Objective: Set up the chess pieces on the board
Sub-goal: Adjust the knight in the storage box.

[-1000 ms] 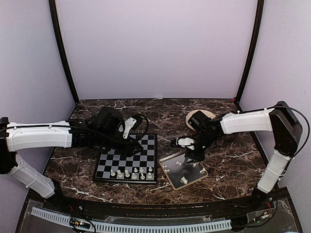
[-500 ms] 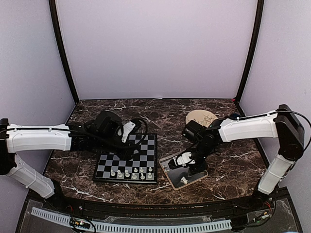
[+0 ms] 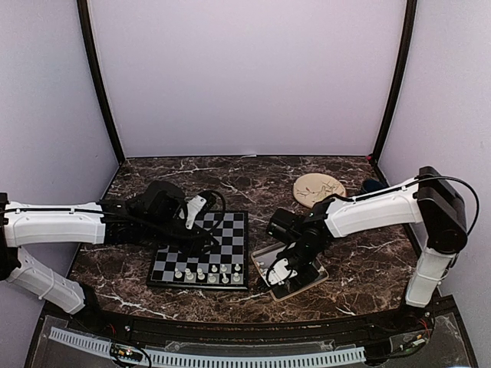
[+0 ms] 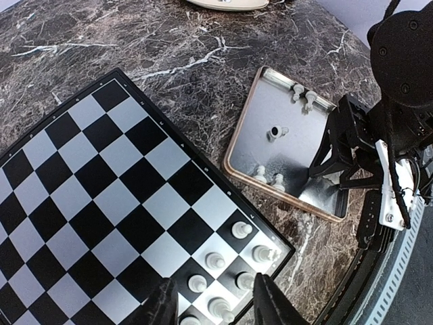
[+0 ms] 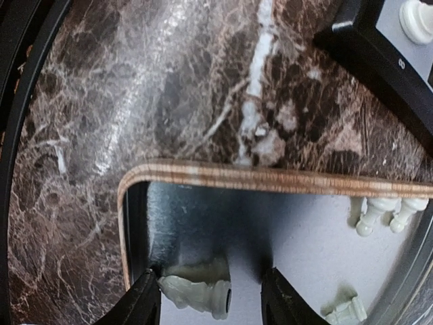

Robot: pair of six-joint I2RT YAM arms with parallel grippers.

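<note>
The board lies at centre-left, with several cream chess pieces in two rows at its near edge. My left gripper hovers open and empty over the board; in its wrist view the fingers straddle the pieces at the corner. My right gripper is low in the metal tray. In its wrist view it is open, with a cream piece lying on its side between the fingers, against the left one. More pieces lie in the tray.
The tray with its pale rim sits right of the board and holds several loose pieces. A round beige plate lies at the back right. The board corner is close to the tray rim.
My right gripper has moved left and down into the tray's near-left corner, around a lying piece. My left gripper has drawn back a little leftward over the board.
</note>
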